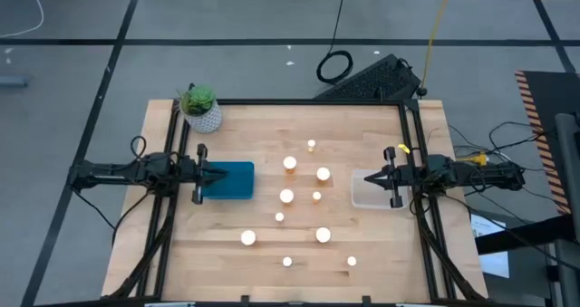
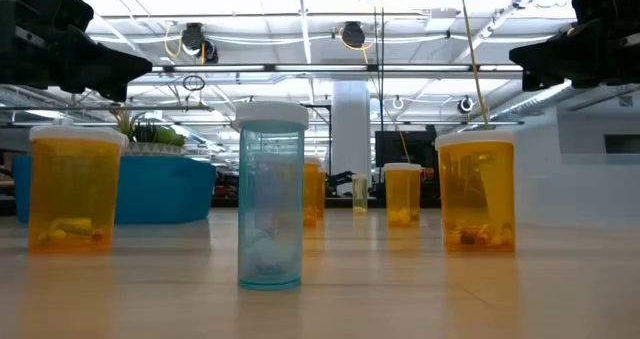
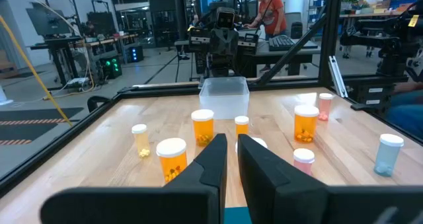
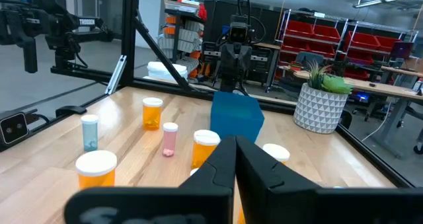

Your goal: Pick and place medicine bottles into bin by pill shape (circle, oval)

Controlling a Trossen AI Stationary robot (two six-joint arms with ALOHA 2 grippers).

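Overhead, the wooden table (image 1: 236, 262) carries everything, with a dark arm at either side. The blue bin (image 1: 231, 180) lies on the table's left part, and the clear bin (image 1: 370, 189) lies opposite it on the right. A white pot holding a green plant (image 1: 200, 108) stands at the far left corner.

The left gripper (image 1: 217, 174) hangs over the left part of the blue bin, its fingers close together with only a thin slit between them and nothing held. The right gripper (image 1: 370, 177) hangs over the clear bin, its fingers likewise drawn narrow and empty; in the right wrist view the two dark fingers (image 4: 218, 168) stand almost touching.

The medicine bottles (image 1: 286, 196) stand upright and scattered between the two bins, none inside either bin. Larger ones sit near the middle and toward the near side, smaller ones among them. In the low view a blue-tinted bottle (image 2: 270, 194) stands nearest the camera, with amber ones either side.
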